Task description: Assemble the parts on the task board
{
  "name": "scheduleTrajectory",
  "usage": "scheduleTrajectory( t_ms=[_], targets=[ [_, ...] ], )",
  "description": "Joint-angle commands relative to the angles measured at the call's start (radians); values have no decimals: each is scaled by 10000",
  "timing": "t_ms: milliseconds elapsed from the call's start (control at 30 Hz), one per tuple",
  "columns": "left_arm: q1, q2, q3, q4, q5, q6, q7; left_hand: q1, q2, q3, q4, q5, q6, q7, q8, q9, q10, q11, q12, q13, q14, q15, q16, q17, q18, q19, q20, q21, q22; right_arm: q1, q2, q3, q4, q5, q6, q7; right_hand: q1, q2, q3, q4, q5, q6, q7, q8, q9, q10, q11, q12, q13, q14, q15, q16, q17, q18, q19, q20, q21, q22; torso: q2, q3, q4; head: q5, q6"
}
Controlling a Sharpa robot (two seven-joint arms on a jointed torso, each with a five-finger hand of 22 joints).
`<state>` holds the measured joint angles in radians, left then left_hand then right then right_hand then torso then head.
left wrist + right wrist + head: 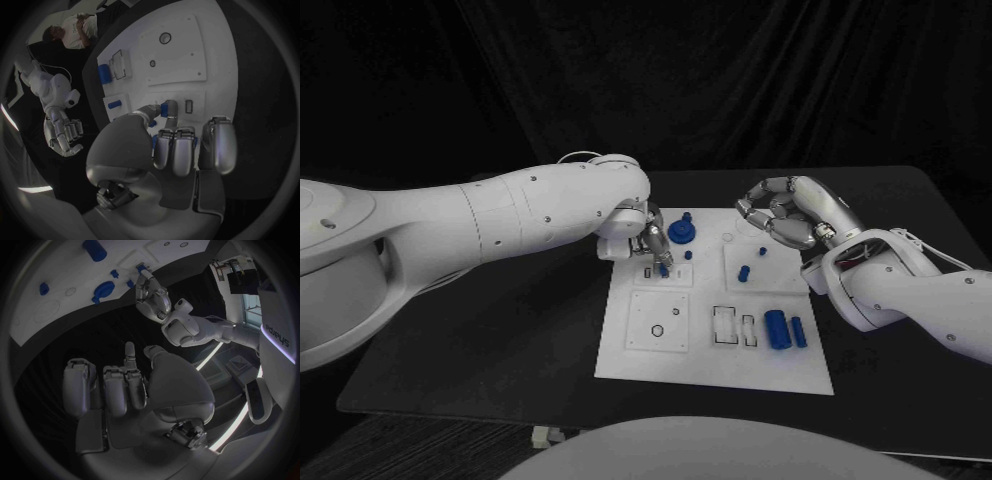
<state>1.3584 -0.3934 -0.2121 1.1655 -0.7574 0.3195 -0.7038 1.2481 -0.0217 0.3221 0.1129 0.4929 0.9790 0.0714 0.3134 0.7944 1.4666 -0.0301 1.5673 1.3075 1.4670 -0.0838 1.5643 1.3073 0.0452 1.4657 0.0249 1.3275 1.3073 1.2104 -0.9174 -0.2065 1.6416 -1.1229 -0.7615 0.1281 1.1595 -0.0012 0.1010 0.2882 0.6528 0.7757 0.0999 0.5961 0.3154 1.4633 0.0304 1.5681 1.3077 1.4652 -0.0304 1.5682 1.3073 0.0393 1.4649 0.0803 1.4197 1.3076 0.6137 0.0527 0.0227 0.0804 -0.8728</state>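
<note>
The robot's silver many-fingered left hand (643, 240) reaches over the far-left part of the flat white rectangular task board (718, 370) on the black table (516, 330), pinching a small blue plastic peg (166, 108) between thumb and a fingertip directly over a small slot in the plate. The right hand (788, 218) hangs above the board's far-right edge, fingers loosely curled and holding nothing.

Other pieces remain spread across the plate: a round blue knob-shaped part (681, 230) stands just beyond the left hand, two blue cylinders (785, 329) lie side by side near the right edge, and small blue pegs (746, 271) sit in the right-hand middle section.

The chief risk appears to be misalignment. Held by so slight a pinch, the peg could tilt as it meets the slot rim, jam at an angle or slip from the fingertips and roll across the plate. Whether its tip has entered the slot cannot be told. The left hand's other fingers sit close to the knob-shaped part and could nudge it, and downward pressure might shift the unsecured-looking board
</note>
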Motion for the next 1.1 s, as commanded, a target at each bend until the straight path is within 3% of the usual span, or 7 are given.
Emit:
scheduleTrajectory(
  t_ms=[33, 1100],
  targets=[
    [-9, 32, 8, 13, 69, -15, -158, -35, 54, 1451, -1365, 31, 83, -184, 40, 18, 1042, 7, 35, 2633, 1038, -16, 65, 2635, 23, 413, 5, -50, 1996, -21, -3, 6, 11, -72, 65, -190, 78, 6, 38, 7, -63, -29, -15, 45, -14, 1075, -41, 27, 2631, 1056, -38, 26, 2635, 52, 87, -41, -48, 2043, 1, -2, 0, 0, 2],
    [-77, 46, 5, -52, 69, 267, -299, -40, 50, 1506, -1383, 24, 83, -190, 36, 22, 1042, -1, 35, 2633, 1038, -23, 65, 2635, 25, 409, -2, -66, 1993, -21, -7, 6, 22, -72, 156, -268, 87, 3, 42, 8, -65, -32, -14, 47, -16, 1075, -40, 27, 2631, 1056, -37, 26, 2635, 59, 69, -41, -76, 2032, -1, 0, 3, 18, 2]
  ],
)
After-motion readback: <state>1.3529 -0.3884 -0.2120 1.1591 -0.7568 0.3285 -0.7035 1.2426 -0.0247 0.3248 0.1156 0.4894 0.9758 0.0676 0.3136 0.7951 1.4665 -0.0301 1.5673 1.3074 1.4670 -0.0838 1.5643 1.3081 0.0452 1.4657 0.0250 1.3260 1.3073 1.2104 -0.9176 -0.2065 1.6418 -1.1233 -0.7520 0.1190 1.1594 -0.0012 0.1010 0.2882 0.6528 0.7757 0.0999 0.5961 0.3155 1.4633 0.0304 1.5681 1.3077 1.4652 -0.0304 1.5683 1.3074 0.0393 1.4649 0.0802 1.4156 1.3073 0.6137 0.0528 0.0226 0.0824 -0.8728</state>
